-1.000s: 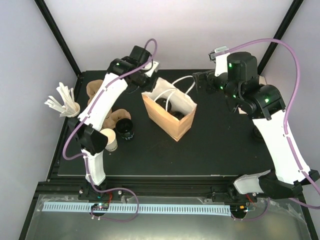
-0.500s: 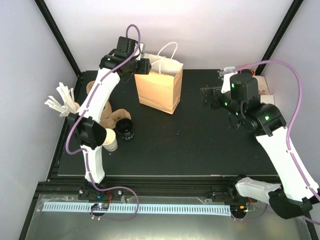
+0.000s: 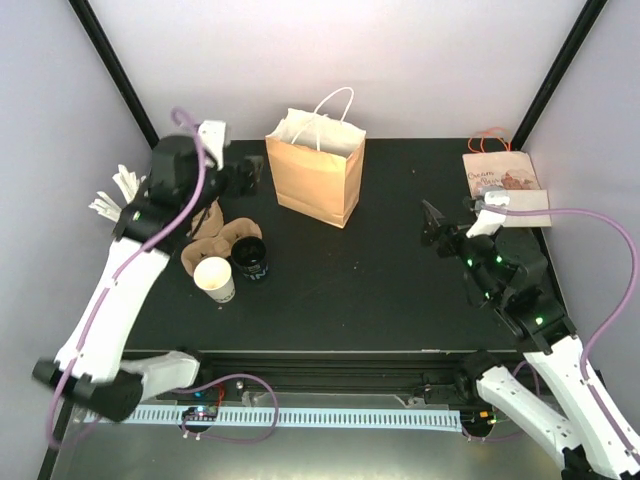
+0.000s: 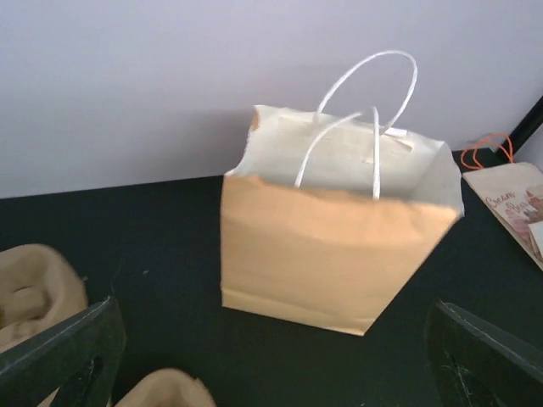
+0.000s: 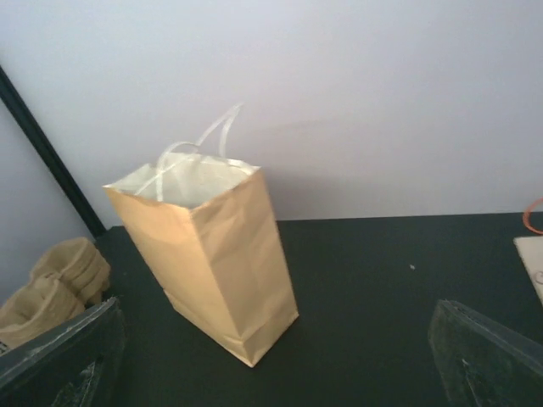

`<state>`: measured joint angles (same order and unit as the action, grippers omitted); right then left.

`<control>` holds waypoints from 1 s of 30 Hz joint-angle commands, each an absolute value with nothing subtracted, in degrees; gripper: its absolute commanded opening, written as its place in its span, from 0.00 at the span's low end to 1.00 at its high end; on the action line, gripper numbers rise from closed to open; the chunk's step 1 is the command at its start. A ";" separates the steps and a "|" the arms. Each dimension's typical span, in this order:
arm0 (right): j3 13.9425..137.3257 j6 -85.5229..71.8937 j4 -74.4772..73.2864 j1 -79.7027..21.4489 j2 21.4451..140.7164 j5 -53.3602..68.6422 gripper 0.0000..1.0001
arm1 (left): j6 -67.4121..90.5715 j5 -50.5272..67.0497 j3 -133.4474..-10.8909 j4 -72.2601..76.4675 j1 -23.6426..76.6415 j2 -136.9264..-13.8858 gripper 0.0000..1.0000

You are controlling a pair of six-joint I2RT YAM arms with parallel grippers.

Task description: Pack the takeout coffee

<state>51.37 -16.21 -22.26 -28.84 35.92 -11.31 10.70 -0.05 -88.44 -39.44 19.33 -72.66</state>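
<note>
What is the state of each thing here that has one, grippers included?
Paper bag: upright, mouth open, handles up.
White cup: upright, no lid.
Black cup: upright, beside the white cup.
Cup carrier: lying flat.
Printed bag: lying flat.
Left gripper: open, empty.
Right gripper: open, empty.

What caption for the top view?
Paper bag stands upright, left end effector and right end effector both open and clear of it; white cup, dark cup and cardboard carrier sit outside.
</note>
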 commanded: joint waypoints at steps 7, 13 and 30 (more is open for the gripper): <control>61.81 -26.49 -29.28 -28.74 48.23 -6.72 1.00 | 22.49 -17.95 -77.55 -51.87 7.94 -59.31 0.99; 60.68 -28.46 -30.38 -28.74 49.24 -3.51 1.00 | 25.14 -15.51 -72.80 -52.80 -3.05 -59.74 0.99; 67.18 -24.16 -31.82 -28.74 59.71 3.39 1.00 | 17.56 -22.53 -76.86 -45.60 -12.93 -69.15 0.54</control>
